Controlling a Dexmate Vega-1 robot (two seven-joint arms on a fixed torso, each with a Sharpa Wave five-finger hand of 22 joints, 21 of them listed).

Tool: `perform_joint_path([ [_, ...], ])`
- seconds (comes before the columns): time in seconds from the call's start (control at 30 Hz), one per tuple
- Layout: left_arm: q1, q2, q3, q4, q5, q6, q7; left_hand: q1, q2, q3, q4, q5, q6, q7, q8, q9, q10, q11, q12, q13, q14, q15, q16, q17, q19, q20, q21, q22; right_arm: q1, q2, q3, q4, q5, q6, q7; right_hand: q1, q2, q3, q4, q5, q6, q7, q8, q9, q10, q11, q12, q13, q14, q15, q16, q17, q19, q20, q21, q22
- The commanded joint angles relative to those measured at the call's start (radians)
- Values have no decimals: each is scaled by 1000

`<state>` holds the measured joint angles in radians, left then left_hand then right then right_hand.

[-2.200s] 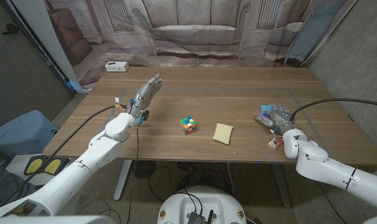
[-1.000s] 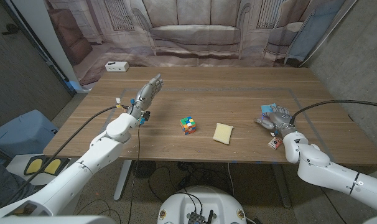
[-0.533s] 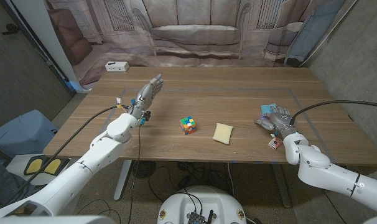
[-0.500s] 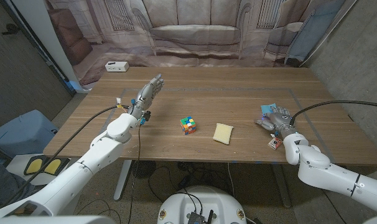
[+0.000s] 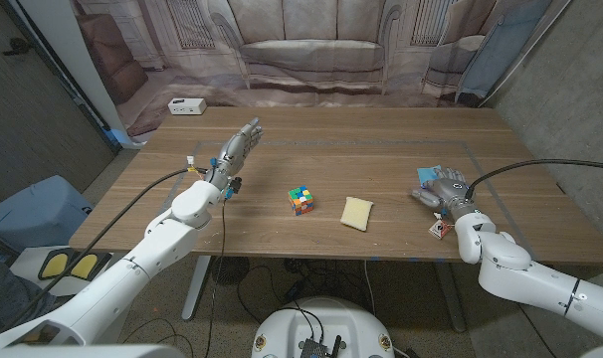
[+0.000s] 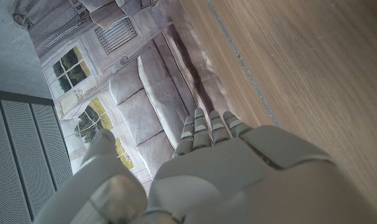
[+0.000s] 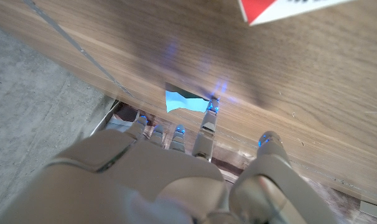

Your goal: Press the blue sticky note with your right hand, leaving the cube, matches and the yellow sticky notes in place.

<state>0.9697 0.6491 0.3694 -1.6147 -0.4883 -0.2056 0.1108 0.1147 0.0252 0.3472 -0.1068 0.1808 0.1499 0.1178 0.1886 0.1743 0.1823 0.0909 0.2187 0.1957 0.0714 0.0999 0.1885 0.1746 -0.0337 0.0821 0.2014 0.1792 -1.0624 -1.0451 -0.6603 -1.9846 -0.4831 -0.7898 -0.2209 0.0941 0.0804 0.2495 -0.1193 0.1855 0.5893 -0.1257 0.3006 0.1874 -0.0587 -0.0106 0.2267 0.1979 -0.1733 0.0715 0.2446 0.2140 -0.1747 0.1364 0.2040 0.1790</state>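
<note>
A blue sticky note (image 5: 425, 174) lies near the table's right side, mostly covered by my right hand (image 5: 442, 188), whose fingers are spread over it. In the right wrist view the fingertips (image 7: 206, 114) reach the note (image 7: 184, 101), and small blue lights shine on them. A red and white matchbox (image 5: 440, 230) lies just in front of that hand, also seen as the matchbox (image 7: 287, 9) in the right wrist view. The colourful cube (image 5: 301, 199) and the yellow sticky notes (image 5: 357, 212) sit mid-table. My left hand (image 5: 238, 145) is held up over the table's left part, fingers straight, holding nothing.
A white power strip (image 5: 186, 105) lies at the far left corner of the wooden table (image 5: 361, 139). A printed sofa backdrop hangs behind the table. In the left wrist view my left hand (image 6: 226, 174) points across bare wood toward that backdrop.
My right forearm has shifted slightly while its hand stays on the blue note. The left arm, cube, matchbox and yellow notes have not moved.
</note>
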Motion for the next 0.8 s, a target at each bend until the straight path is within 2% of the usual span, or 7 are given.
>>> perform_joint_path([
  [0.03,0,0,1,-6,3,5,5,2,10,0,-5,0,11,3,0,4,2,-2,-3,3,5,0,-2,4,5,2,-2,1,-11,-2,18,-9,-1,22,-19,13,-4,9,-2,3,229,17,12,28,1,5,-1,3,-116,-2,4,2,-152,9,7,3],
  [0.23,-3,2,1,-6,3,6,0,1,10,0,-6,0,11,2,0,4,3,3,-2,3,6,2,-1,4,5,2,-2,1,-19,2,29,-11,0,30,-34,15,-6,9,-4,3,203,19,5,35,0,7,-3,4,-115,-3,4,3,-148,15,8,3],
  [0.43,-7,1,4,-4,4,8,-2,1,10,0,-7,0,11,2,0,4,2,1,-3,3,6,0,-1,4,5,3,-2,1,-31,1,42,-17,2,36,-50,16,-9,10,-5,1,120,19,-22,46,-22,17,-13,7,-116,-1,3,6,-149,20,6,3],
  [0.57,-10,0,6,-2,5,8,-4,1,10,0,-7,0,13,1,1,4,2,0,-3,3,6,0,-1,4,5,4,-2,1,-40,1,50,-21,5,36,-59,13,-10,9,-4,0,42,10,-57,44,-34,22,-18,9,-115,0,1,7,-149,23,5,4],
  [0.63,-11,0,7,-1,5,9,-5,1,10,0,-7,0,13,1,1,5,3,1,-3,3,7,1,-1,4,5,4,-2,1,-43,1,53,-23,7,36,-61,12,-12,9,-3,-1,-17,15,-83,41,-45,31,-20,10,-121,2,-3,8,-150,24,4,4],
  [0.8,-13,-1,8,-1,6,10,-3,1,11,1,-8,0,14,-1,1,5,2,-3,-3,3,6,0,-1,4,5,5,-2,1,-52,1,62,-27,11,40,-73,13,-16,9,-5,-3,-110,21,-117,36,-60,44,-23,11,-125,6,-7,8,-150,26,3,4],
])
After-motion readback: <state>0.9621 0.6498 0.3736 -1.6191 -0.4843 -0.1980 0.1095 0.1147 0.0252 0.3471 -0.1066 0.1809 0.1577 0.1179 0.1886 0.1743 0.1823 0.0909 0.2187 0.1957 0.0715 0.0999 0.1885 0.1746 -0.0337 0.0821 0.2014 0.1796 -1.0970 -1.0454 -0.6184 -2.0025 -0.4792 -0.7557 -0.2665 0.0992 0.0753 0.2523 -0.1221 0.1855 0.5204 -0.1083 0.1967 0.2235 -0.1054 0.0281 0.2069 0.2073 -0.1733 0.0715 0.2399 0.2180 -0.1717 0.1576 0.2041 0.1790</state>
